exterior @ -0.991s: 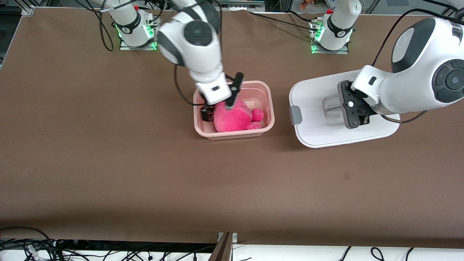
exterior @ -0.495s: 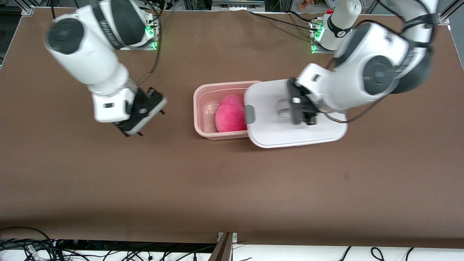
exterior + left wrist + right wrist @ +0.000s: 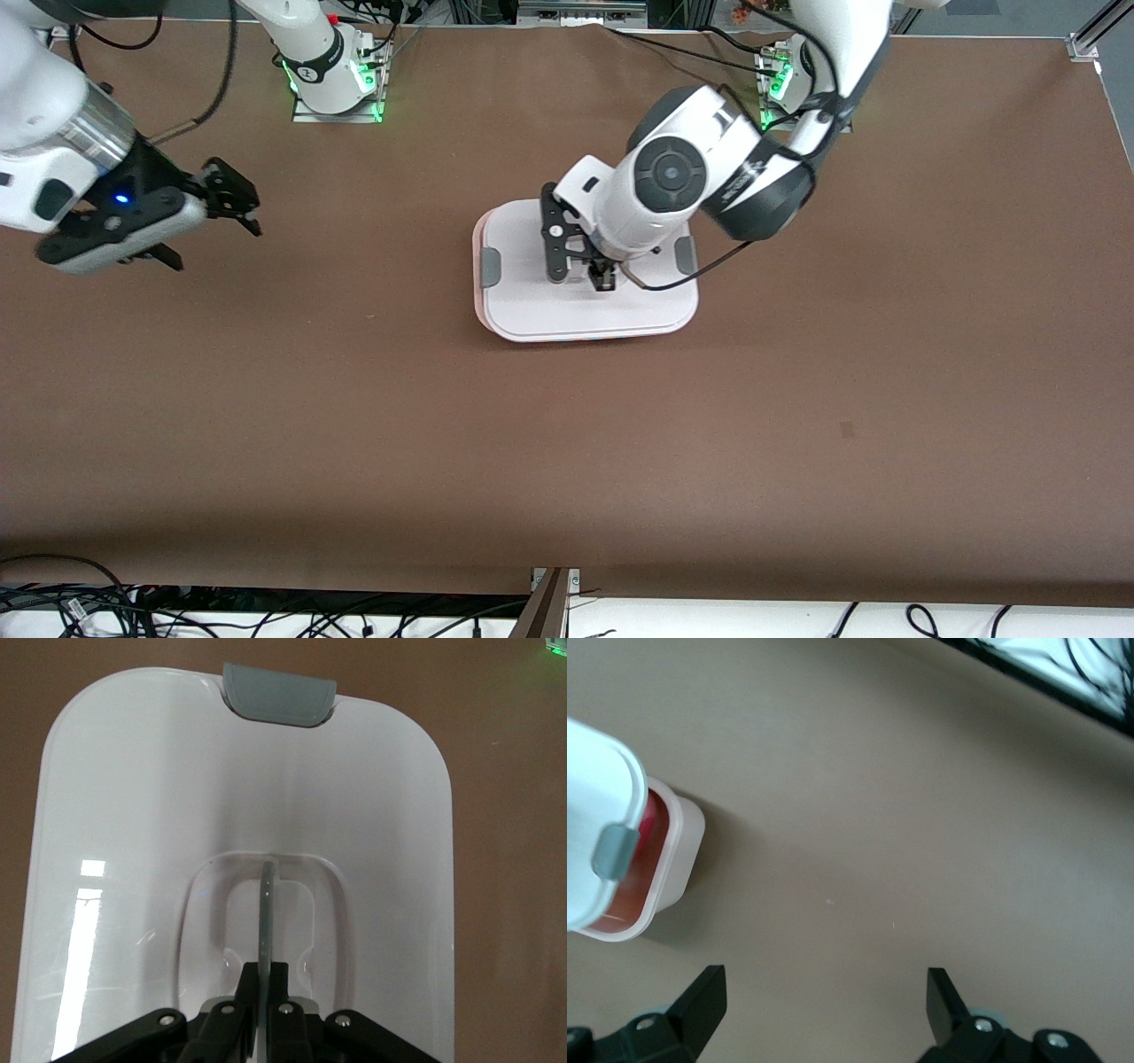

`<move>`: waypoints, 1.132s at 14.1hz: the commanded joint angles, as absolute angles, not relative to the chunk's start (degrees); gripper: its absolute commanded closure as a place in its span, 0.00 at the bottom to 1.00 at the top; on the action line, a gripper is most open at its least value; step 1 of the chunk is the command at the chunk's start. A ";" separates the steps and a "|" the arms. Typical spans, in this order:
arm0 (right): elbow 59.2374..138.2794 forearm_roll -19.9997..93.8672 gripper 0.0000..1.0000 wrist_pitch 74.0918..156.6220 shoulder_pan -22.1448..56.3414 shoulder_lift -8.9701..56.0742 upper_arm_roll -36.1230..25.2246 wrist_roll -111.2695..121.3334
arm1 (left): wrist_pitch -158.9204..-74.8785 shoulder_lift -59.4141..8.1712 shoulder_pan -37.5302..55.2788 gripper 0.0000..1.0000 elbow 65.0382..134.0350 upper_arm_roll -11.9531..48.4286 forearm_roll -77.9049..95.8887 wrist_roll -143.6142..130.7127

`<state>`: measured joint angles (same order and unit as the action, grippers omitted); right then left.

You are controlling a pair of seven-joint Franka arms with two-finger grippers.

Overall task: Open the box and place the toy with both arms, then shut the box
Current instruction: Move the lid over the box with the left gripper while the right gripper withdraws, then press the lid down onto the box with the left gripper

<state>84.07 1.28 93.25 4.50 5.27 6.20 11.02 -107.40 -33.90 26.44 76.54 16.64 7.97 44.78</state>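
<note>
The box (image 3: 477,266) stands mid-table with its white lid (image 3: 532,310) held in the air above it, and only a thin pink edge shows. My left gripper (image 3: 586,271) is shut on the lid's centre handle (image 3: 267,904), its fingers (image 3: 248,979) pinching the thin fin. The toy is hidden under the lid in the front view. Its pink shows in the gap between the lid and the tub's rim in the right wrist view (image 3: 636,875). My right gripper (image 3: 237,200) is open and empty above the table toward the right arm's end, also shown in the right wrist view (image 3: 824,992).
Grey clips (image 3: 490,266) (image 3: 683,255) sit at both ends of the lid. In the right wrist view one clip (image 3: 613,850) hangs beside the tub's wall (image 3: 678,850). Arm bases (image 3: 332,80) (image 3: 793,84) stand farthest from the front camera. Brown table (image 3: 567,461) surrounds the box.
My left gripper carried the lid through the air from beside the tub to above it, hiding the toy from the front camera. My right gripper left the toy in the tub and drew back toward its end, open.
</note>
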 commanded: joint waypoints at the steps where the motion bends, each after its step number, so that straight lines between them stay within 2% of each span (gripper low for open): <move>1: 86.74 2.37 0.00 91.41 4.75 2.38 2.82 5.81 | -107.84 -35.59 28.29 1.00 75.67 16.08 8.09 42.11; 5: 86.75 2.20 0.00 89.30 4.75 2.02 1.32 1.95 | -108.71 -35.59 29.26 1.00 79.10 16.00 8.00 39.73; 7: 86.66 2.02 0.00 88.68 4.75 2.02 0.80 1.23 | -111.70 -35.51 29.53 1.00 80.58 16.08 8.09 38.59; 16: 85.34 1.67 0.00 89.12 4.66 4.04 -0.88 2.02 | -112.41 -35.59 28.39 1.00 80.95 16.00 8.17 38.15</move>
